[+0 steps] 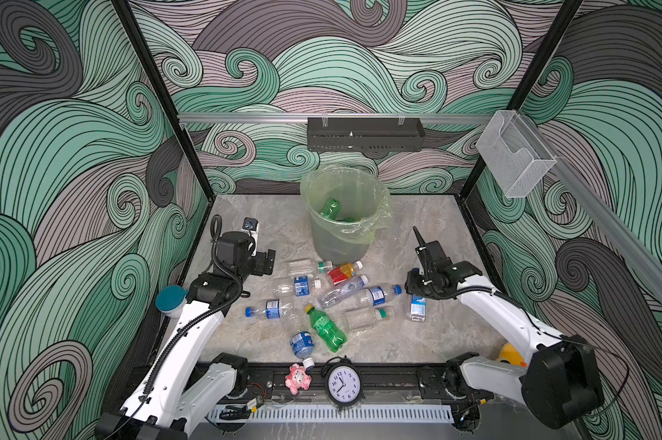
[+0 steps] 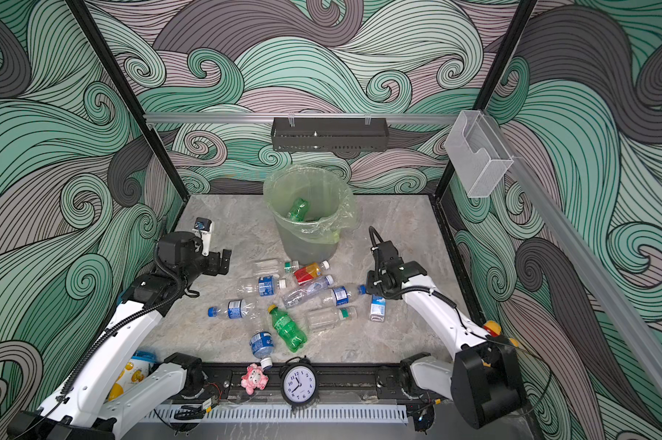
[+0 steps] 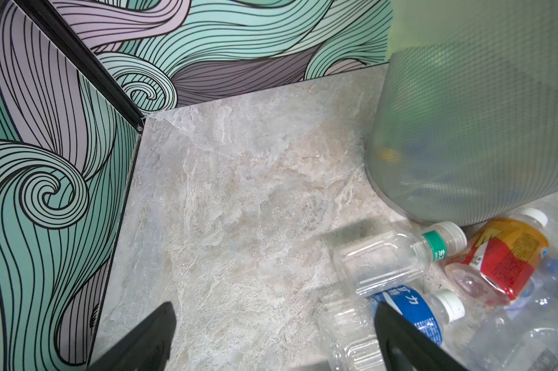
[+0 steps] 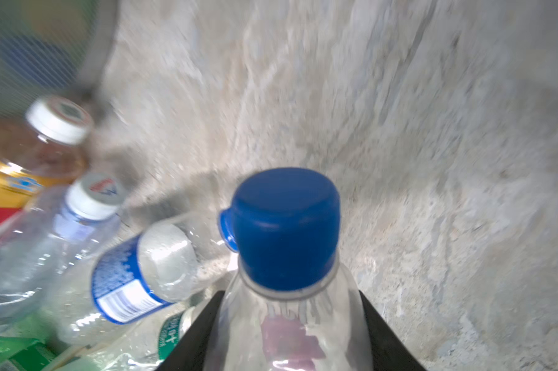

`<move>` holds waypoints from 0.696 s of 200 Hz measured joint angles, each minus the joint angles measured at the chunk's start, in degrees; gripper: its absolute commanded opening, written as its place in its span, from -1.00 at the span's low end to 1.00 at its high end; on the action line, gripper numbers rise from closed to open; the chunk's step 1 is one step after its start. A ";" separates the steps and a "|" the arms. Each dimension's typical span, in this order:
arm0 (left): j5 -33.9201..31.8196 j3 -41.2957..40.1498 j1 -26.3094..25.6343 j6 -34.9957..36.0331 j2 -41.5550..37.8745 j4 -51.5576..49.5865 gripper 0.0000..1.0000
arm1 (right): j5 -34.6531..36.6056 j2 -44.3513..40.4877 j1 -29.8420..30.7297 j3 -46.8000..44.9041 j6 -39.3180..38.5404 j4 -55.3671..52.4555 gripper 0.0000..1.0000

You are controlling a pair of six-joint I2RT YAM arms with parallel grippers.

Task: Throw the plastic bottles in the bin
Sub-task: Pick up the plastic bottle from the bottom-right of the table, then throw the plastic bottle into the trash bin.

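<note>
Right wrist: blue-capped bottle point(image 4: 287, 257) seemingly within right claw point(image 4: 290, 294).

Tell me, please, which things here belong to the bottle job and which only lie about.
Job: loose plastic bottles, blue-capped bottle in right gripper, bin.
Lying about: alarm clock, pink toy, clear wall box, black shelf.

White arms point(image 1: 501, 318), black joints point(image 1: 561, 381), ribbed cables point(image 1: 213, 251)

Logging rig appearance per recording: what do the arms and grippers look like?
The left arm and right arm have white shells, black joints and black cables running along the outside. The left gripper and right gripper are black with flat tapered fingers.
</note>
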 measured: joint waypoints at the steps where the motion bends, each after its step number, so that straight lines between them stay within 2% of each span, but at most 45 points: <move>1: 0.00 0.02 0.00 0.09 0.00 -0.09 0.97 | 0.15 -0.11 -0.11 0.20 -0.26 -0.07 -0.11; 51: 0.20 1.33 0.09 0.98 -0.02 -2.03 0.97 | 1.70 -2.10 -5.31 8.52 -6.91 0.24 -0.15; 86: 0.22 2.08 0.09 1.36 -0.11 -2.93 0.97 | -3.72 -7.67 -8.90 10.73 -10.51 3.74 -0.17; 139: 0.85 2.64 0.09 1.14 -0.13 -4.07 0.97 | -12.87 -16.57 -10.12 9.25 -11.13 12.15 -0.18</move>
